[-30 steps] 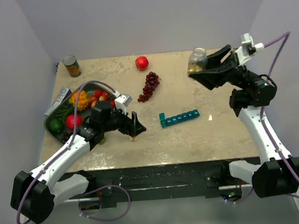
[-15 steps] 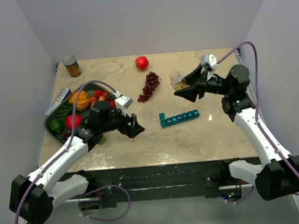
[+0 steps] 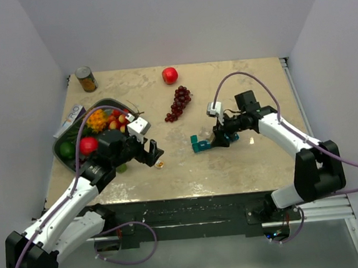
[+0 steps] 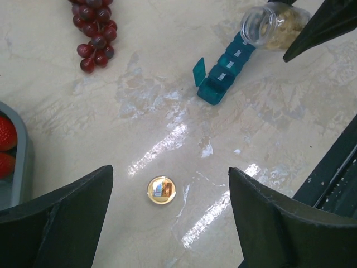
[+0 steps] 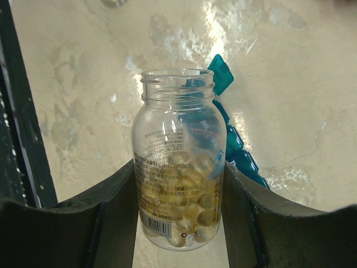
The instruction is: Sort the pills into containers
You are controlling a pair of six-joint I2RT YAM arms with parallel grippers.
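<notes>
Near left, the left gripper (image 4: 170, 170), fingers spread, is hovering over a gold cap (image 4: 161, 190). Farther right, the right gripper (image 5: 178, 166) is clamping an uncapped pill bottle (image 5: 178, 111), tilted over the teal pill organiser (image 4: 223, 75) mid-table; pouring here is risking capsules (image 5: 184, 218) bouncing off closed lids (image 4: 237, 53).
</notes>
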